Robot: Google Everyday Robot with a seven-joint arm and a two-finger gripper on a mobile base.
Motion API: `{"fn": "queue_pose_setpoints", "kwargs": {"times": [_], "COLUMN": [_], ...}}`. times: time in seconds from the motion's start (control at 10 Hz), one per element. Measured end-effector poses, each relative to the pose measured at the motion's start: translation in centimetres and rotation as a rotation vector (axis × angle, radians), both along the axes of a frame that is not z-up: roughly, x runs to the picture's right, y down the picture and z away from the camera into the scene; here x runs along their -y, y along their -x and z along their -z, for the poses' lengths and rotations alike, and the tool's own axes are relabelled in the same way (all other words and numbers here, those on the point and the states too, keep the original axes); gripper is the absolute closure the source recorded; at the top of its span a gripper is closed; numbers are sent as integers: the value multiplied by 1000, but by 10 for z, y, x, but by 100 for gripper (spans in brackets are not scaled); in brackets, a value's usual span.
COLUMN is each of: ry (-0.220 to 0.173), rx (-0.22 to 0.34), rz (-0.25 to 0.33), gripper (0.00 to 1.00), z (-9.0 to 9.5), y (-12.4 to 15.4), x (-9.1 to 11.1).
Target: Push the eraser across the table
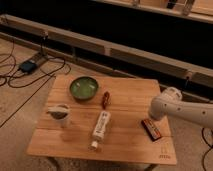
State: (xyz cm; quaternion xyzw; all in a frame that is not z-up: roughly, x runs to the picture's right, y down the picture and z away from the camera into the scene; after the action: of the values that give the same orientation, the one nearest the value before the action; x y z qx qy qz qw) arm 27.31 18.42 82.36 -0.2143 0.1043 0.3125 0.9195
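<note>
Small flat eraser, orange-red top, dark edges [151, 129]: lies angled near right edge of low light wooden plank desk [127, 102]. Hand [156, 116] at end of white arm, just behind eraser; contact unclear. Step, likely: lining up for push. Next move calls for low, steady sweep leftward, keeping clear of lying white bottle [101, 126]. Hand spread or pressed together: cannot tell, it merges with arm's rounded end. Arm cut off at right.
</note>
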Motion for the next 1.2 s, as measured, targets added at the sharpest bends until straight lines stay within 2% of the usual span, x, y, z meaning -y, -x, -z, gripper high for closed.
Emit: {"fn": "queue_pose_setpoints", "kwargs": {"times": [0.1, 0.2, 0.3, 0.4, 0.6, 0.7, 0.9, 1.2], "ry": [-2, -7, -12, -15, -17, -17, -14, -2], "rx": [2, 10, 14, 20, 35, 45, 41, 46], "rz": [1, 5, 8, 14, 32, 42, 52, 80], "gripper": [73, 60, 55, 55, 69, 80, 98, 100], "z": [1, 5, 6, 6, 2, 1, 5, 7], "y": [-4, -13, -14, -9, 13, 25, 28, 43], "x": [-1, -1, 2, 6, 15, 19, 16, 9]}}
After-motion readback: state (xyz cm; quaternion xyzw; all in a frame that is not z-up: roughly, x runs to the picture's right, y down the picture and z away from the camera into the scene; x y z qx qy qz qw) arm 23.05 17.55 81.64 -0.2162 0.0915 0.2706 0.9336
